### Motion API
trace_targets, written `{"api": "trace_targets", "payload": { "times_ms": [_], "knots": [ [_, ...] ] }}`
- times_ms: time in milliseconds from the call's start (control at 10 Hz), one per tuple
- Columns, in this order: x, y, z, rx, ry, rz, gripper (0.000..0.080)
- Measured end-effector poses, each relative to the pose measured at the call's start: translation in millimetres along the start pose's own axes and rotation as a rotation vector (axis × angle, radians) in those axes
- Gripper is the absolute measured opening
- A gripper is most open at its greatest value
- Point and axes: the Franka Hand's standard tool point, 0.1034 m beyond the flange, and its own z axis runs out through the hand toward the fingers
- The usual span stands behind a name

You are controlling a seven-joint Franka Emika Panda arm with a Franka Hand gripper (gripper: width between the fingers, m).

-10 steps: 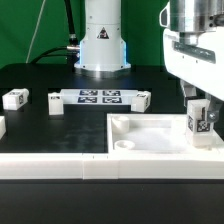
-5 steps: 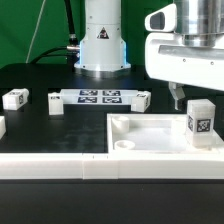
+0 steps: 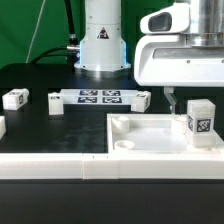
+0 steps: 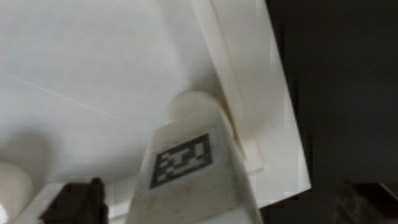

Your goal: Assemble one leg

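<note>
- My pincer hangs with its jaws spread wide and nothing gripped. In the wrist view my dark fingertips stand on either side of the leg, clear of it.
- The leg stands upright, long axis vertical, its tag facing the bench's near edge. It is inside the tray, toward the bench's near corner on the exterior view's right.
- Its top stands between my open jaws, so I judge any fresh grip means just closing them on it.
- The tray's raised rim runs close beside the leg, and a finger on that side could catch it.
- I cannot tell whether the leg is seated in a socket.
- The marker board and the other small posts lie toward the far edge, well apart and out of my way.
</note>
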Motion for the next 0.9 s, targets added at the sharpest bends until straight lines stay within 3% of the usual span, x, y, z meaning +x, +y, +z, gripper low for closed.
{"api": "trace_targets", "payload": {
  "times_ms": [300,400,600,700,800,900],
  "knots": [
    [2.5,2.8,-0.7,-0.005,0.006,-0.262,0.0649],
    [2.1,2.3,-0.5,-0.005,0.006,-0.235,0.0649],
    [2.3,2.6,-0.5,-0.005,0.006,-0.235,0.0385],
    [2.4,2.9,-0.5,-0.006,0.006,-0.236,0.0385],
    [3.9,6.6,-0.5,-0.010,0.007,-0.232,0.0294],
    [3.7,6.7,-0.3,-0.010,0.007,-0.220,0.0294]
  ]
}}
